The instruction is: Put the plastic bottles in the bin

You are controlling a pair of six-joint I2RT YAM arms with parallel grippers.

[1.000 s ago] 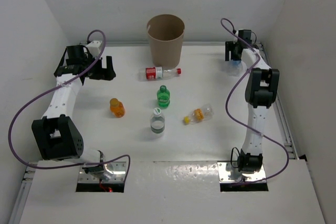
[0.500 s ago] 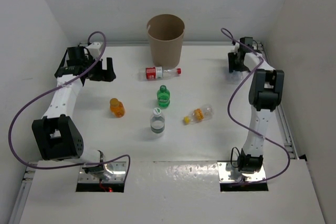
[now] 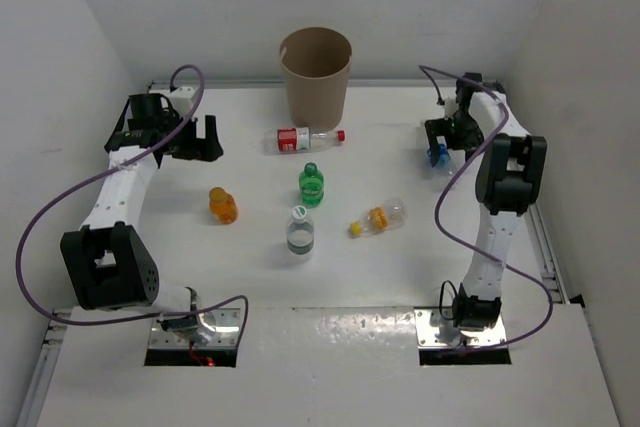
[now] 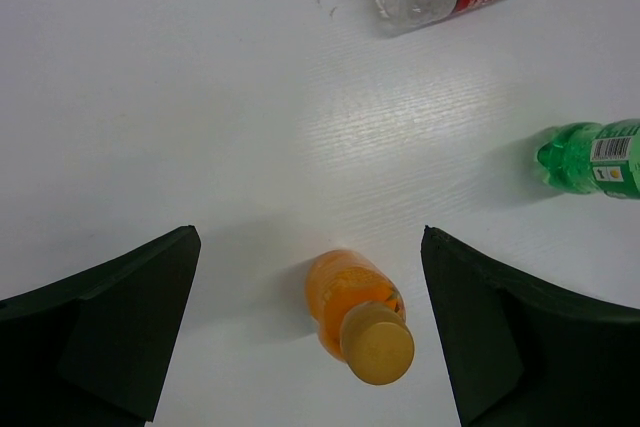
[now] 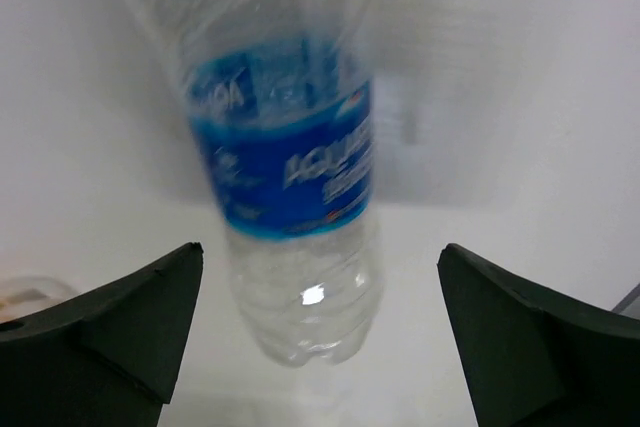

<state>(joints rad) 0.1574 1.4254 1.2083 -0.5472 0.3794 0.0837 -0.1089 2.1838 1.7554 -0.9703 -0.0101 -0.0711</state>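
White table (image 3: 180,277), white walls.

Top view: bin (image 3: 315,72) upright at upper centre, its bottom hidden. Outside it, on the table:
- red-labelled bottle (image 3: 308,137), lying just below the bin
- green bottle (image 3: 311,184), white-capped bottle (image 3: 299,230), orange bottle (image 3: 223,205) and yellow-capped bottle (image 3: 377,218), mid-frame
- blue-labelled bottle (image 3: 437,154), at right

Left wrist view: left gripper (image 4: 309,237) spread wide, holding nothing; orange bottle low in frame between its fingers, not touched.

Right wrist view: right gripper (image 5: 320,247) spread wide; blurred blue-labelled bottle between the fingers, not clasped.

Judged: six bottles left to bin, none visibly in.
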